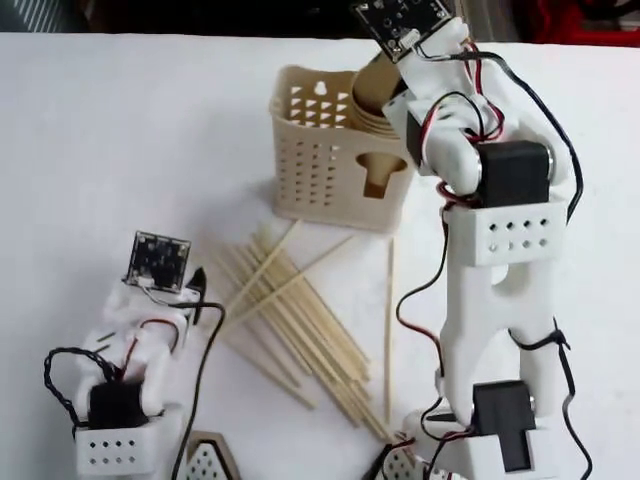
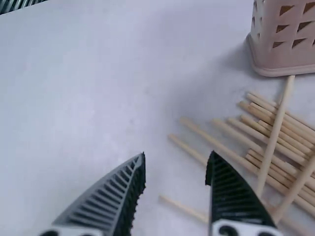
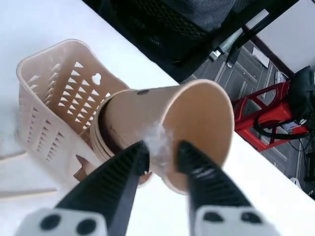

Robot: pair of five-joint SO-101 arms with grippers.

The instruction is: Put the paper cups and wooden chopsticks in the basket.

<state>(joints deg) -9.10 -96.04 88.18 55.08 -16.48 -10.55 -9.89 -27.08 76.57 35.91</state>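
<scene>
A cream plastic basket [image 1: 330,165] stands at the table's back middle. A stack of brown paper cups [image 1: 372,95] leans in it, mouths facing outward. My right gripper [image 3: 162,153] is shut on the rim of the outermost paper cup [image 3: 197,123], right over the basket [image 3: 54,93]. Several wooden chopsticks [image 1: 300,315] lie fanned on the table in front of the basket. My left gripper [image 2: 177,160] is open and low over the table just left of the chopsticks [image 2: 256,142], with nothing between its fingers. In the high view the left gripper [image 1: 200,292] sits at the pile's left edge.
One chopstick [image 1: 388,330] lies apart, beside the right arm's base [image 1: 500,300]. The white table [image 1: 120,140] stretches bare to the left. A corner of the basket [image 2: 285,39] stands beyond the pile. Dark chairs and a red stool [image 3: 266,113] stand past the table's far edge.
</scene>
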